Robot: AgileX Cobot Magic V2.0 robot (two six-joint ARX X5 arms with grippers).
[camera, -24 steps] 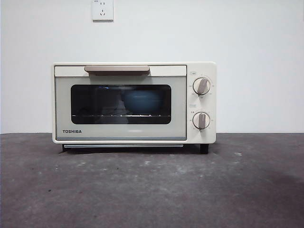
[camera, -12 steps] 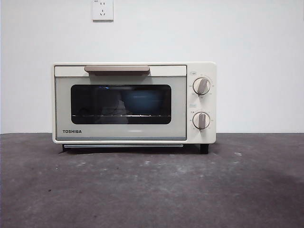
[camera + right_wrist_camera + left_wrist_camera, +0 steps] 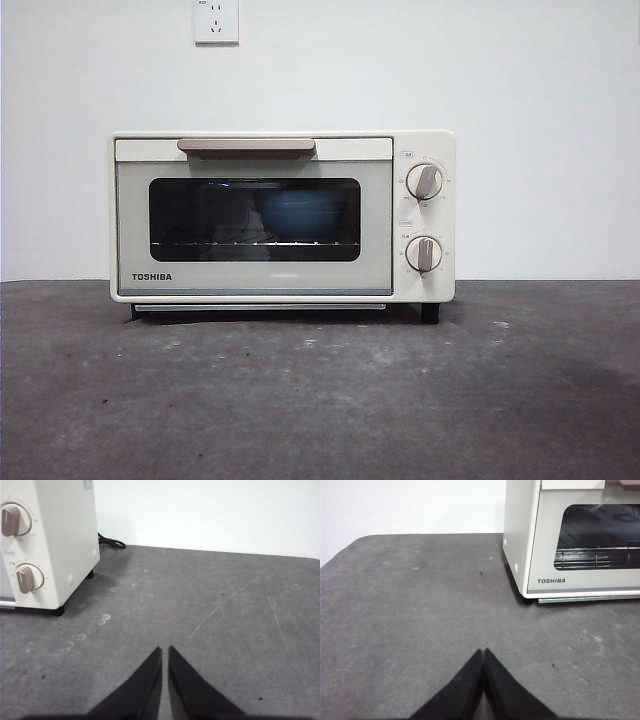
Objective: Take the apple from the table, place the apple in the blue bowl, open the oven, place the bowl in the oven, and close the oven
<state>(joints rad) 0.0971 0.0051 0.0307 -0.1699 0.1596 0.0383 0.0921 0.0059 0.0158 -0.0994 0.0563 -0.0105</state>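
The cream-white TOSHIBA oven [image 3: 280, 216] stands on the dark grey table [image 3: 320, 400] with its door closed. Through the dark glass window the blue bowl [image 3: 300, 213] rests on the wire rack. No apple shows; it is hidden. In the left wrist view my left gripper [image 3: 483, 652] hovers shut and empty over the table, off the oven's [image 3: 575, 540] left front corner. My right gripper [image 3: 165, 650] is shut and empty too, over the table to the right of the oven [image 3: 47, 540]. Neither arm appears in the front view.
A white wall socket [image 3: 216, 21] sits on the wall above the oven. A black power cord [image 3: 111, 542] lies behind the oven's right side. The oven has two round knobs [image 3: 424, 181].
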